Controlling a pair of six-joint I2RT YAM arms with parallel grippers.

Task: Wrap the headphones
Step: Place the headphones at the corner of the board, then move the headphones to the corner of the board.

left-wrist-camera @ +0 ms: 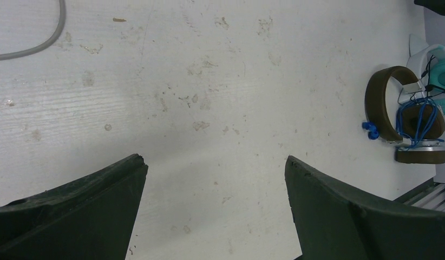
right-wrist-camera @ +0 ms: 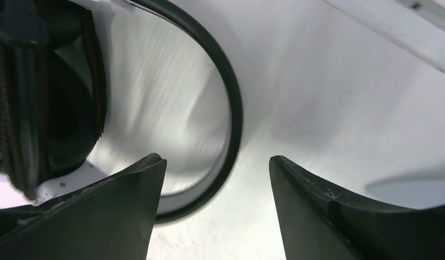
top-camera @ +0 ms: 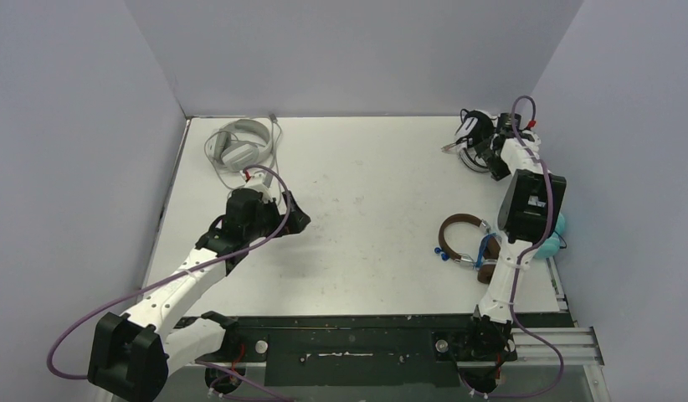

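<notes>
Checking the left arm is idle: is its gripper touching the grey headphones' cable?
Apart. Left wrist view shows the left gripper open over the table, the grey cable well clear of it.

A white table [top-camera: 366, 209] stood inside a booth of plain, pale lavender-grey walls: a back wall [top-camera: 349, 50], a left wall [top-camera: 64, 167] and a right wall [top-camera: 634, 126], each meeting the tabletop's edge. The top was scuffed and speckled with small dirty marks [left-wrist-camera: 201, 125]. Along its near edge ran a dark strip [top-camera: 357, 343], with a silver rail [top-camera: 579, 339] at the right end. The light was even and soft, and shadows were faint.
</notes>
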